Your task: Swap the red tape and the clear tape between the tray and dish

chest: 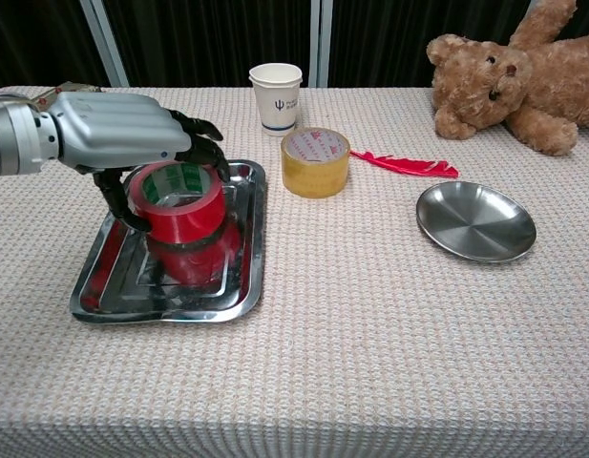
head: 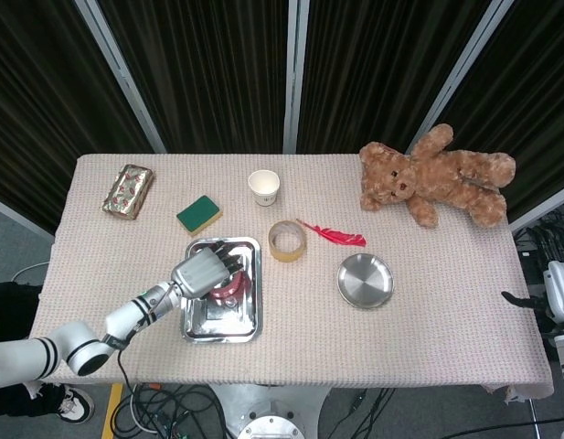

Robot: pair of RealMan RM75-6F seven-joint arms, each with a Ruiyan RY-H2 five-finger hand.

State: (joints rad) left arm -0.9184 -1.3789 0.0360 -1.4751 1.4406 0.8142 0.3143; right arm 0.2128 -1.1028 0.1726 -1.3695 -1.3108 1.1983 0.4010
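Left hand (chest: 132,134), silver shell with black fingers, curled around the red roll of tape (chest: 178,202), thumb on the near side, fingers over the top and far rim; the roll is tilted and held just above the floor of the rectangular shiny metal tray (chest: 103,286), its reflection showing below. Clear roll of tape with yellowish tint (chest: 315,162) stands on the beige woven tablecloth (chest: 370,363), just right of the tray's far corner, apart from the round metal dish (chest: 475,221). Right hand (head: 524,300) only partly seen at the table's right edge; finger state cannot be told. White paper cup (chest: 276,97), red feather (chest: 404,164), brown teddy bear (chest: 514,76), green sponge (head: 198,214) and a foil-wrapped packet (head: 128,190) lie toward the far side.
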